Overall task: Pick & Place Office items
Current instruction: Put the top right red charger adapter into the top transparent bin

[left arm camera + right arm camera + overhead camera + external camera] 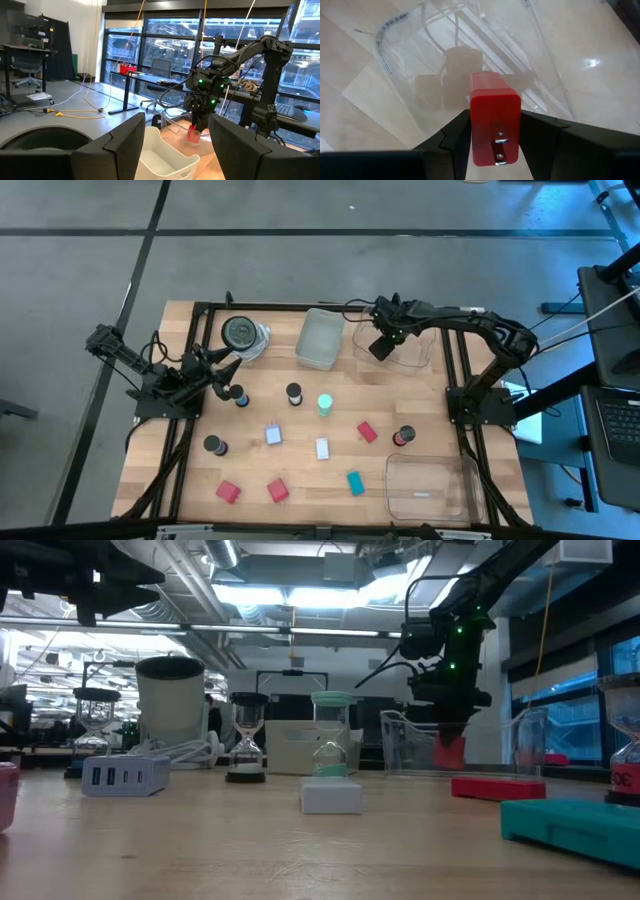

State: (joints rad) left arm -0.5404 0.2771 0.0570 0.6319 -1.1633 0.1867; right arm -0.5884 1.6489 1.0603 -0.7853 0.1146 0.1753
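My right gripper (381, 346) hangs over the clear tray (410, 348) at the far edge, shut on a red block (495, 117) with two metal prongs; the low view shows the red block (450, 752) under the fingers. My left gripper (222, 368) waits open at the left, beside the round grey dish (240, 332). On the wood lie more red blocks (367, 431) (228, 491) (277, 491), a teal block (354, 482), a white block (322, 448) and a lavender block (273, 434). Dark cylinders (293, 392) and a green one (325, 404) stand upright. My right gripper pinches the red block between its two fingers (452, 137), on opposite sides of the pronged end (476, 142). It comes from above, pointing down. The block is lifted clear and hangs upright over the clear tray, its other end (492, 82) sticking out past the fingertips.
A white tray (318, 338) sits at the far edge between the grey dish and the clear tray. Another clear tray (430, 485) lies at the near right corner. Dark cylinders (238, 395) (213, 445) stand close to my left arm; another (403, 437) stands at the right.
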